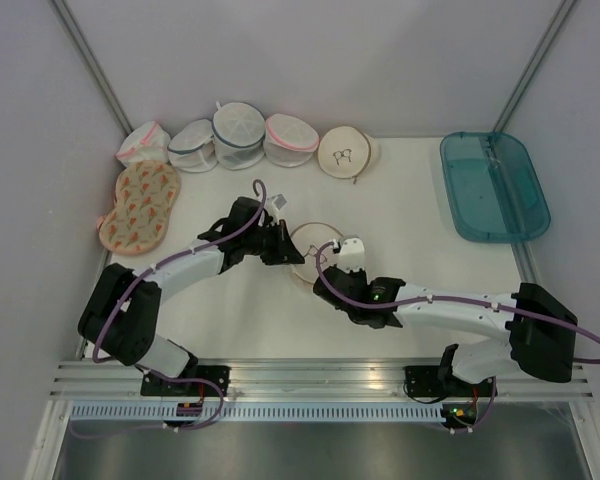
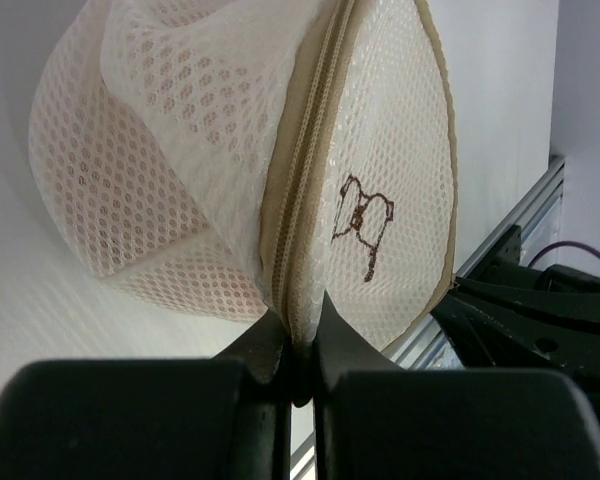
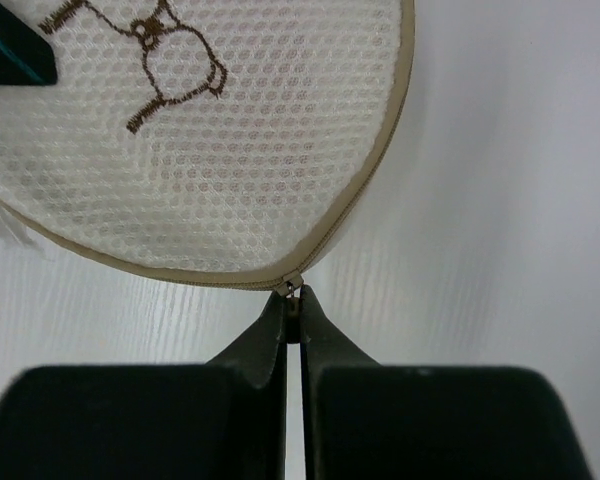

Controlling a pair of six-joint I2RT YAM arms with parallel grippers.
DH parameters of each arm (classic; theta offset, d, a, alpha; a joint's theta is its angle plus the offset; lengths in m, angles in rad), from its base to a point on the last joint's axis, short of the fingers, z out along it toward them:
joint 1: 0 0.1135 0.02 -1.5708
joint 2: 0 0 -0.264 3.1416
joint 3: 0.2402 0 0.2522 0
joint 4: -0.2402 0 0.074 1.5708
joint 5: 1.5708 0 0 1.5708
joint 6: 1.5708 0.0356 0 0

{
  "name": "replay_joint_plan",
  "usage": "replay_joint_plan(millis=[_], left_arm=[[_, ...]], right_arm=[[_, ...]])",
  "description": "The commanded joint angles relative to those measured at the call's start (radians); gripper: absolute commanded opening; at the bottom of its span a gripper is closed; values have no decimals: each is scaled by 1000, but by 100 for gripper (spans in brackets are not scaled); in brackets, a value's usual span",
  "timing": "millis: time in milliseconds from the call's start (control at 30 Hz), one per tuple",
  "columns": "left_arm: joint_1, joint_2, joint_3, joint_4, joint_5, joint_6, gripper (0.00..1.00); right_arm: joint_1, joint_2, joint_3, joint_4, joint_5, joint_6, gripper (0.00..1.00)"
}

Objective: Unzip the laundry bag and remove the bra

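We see the white table (image 1: 420, 290) with open room along the lower middle and right, and one teal tray (image 1: 470, 190) at upper right. Along the top edge sit four white mesh bags (image 1: 238, 133), one orange-patterned bag (image 1: 140, 205) and one other cream bag (image 1: 345, 152). The laundry bag (image 1: 310, 240) lies at centre, its contents unclear through the mesh. The left gripper (image 2: 298, 330) is clamped on its tan rim (image 2: 280, 270), and the right gripper (image 3: 292, 305) is pinched on the zip pull (image 3: 288, 288).
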Motion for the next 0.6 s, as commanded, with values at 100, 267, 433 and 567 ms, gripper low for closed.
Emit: replay_joint_plan(millis=[100,267,433,567], left_arm=[[40,42,134,-151,118,278,2],[57,98,191,-165,166,304,7],[57,155,222,-155,119,280,50],[57,65,182,-192,-168,165,61]], right_arm=[[-6,-73,-33,-149,63,5,0],[-6,-99,-53,-163,54,13,1],[-6,-103,-59,-127,23,12,0],[-6,-80,-59,-77,-17,15,1]])
